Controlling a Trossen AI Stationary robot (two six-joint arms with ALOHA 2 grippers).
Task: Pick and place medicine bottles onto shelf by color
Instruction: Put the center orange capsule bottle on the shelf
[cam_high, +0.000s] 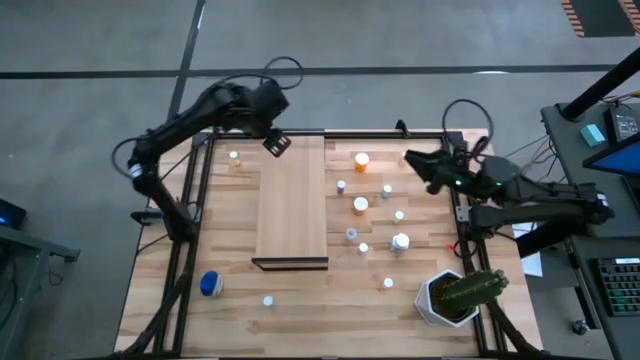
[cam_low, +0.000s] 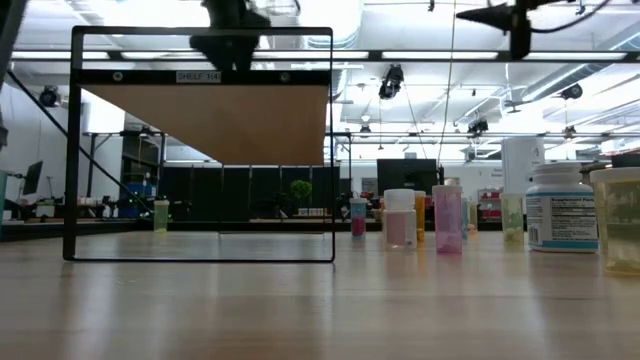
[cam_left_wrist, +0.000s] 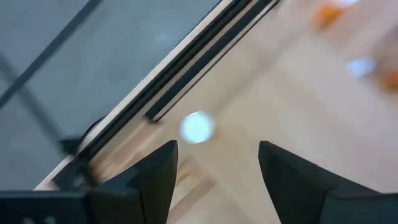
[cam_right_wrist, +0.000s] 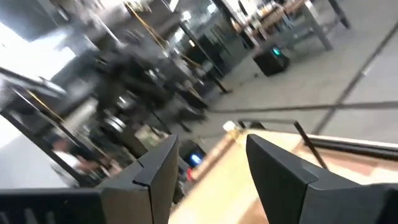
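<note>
Evidently the work is at an early picking step: the shelf (cam_high: 291, 200) lies bare down the middle of the table (cam_high: 300, 300), with no bottle on it. The left gripper (cam_high: 277, 143) hangs over the shelf's far left corner, its fingers (cam_left_wrist: 155, 171) spread with nothing between them; a small clear bottle (cam_high: 234, 156) stands just to its left by the far rail and shows as a blurred pale cap (cam_left_wrist: 197, 127) beyond the fingertips. The right gripper (cam_high: 420, 165) hovers near the table's far right corner, fingers (cam_right_wrist: 273, 168) parted and likewise empty. Most of the medicine bottles stand right of the shelf: 2 orange ones (cam_high: 361, 160) and (cam_high: 360, 206), several small clear ones, and a white-capped one (cam_high: 400, 241). A blue bottle (cam_high: 210, 285) sits at the near left and a cactus pot (cam_high: 450, 297) at the near right. My reading is that the left arm is lining up on the clear bottle; the next move calls for shifting left over it, descending and closing around its body.
</note>
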